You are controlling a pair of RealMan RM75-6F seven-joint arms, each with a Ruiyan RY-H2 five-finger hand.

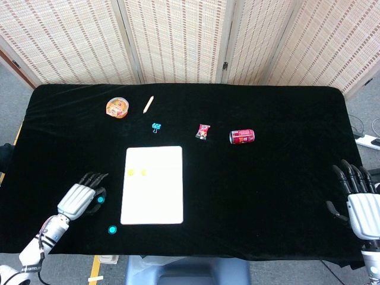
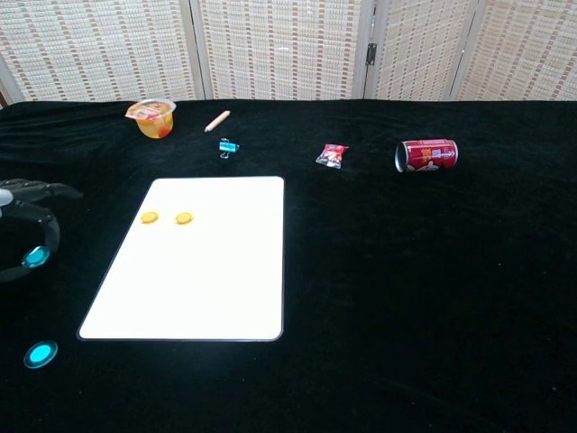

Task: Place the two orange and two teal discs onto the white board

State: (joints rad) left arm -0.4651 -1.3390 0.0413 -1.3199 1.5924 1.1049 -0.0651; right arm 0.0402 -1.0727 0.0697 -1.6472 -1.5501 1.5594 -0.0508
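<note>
Two orange discs [image 1: 131,173] [image 1: 142,173] lie side by side on the upper left part of the white board [image 1: 155,196]; the chest view shows the same orange pair [image 2: 150,217] [image 2: 184,218] on the board [image 2: 207,280]. My left hand [image 1: 83,200] hovers just left of the board and pinches a teal disc [image 1: 100,200], which the chest view shows in the hand's [image 2: 22,234] curled fingers as a teal disc [image 2: 36,257]. A second teal disc [image 1: 112,230] [image 2: 41,354] lies on the black cloth near the front edge. My right hand [image 1: 359,202] hovers open at the table's right edge.
Along the back stand an orange jelly cup [image 1: 117,107], a wooden stick [image 1: 148,104], a blue binder clip [image 1: 156,127], a red sweet packet [image 1: 203,132] and a red can [image 1: 242,136] on its side. Woven screens close off the far side.
</note>
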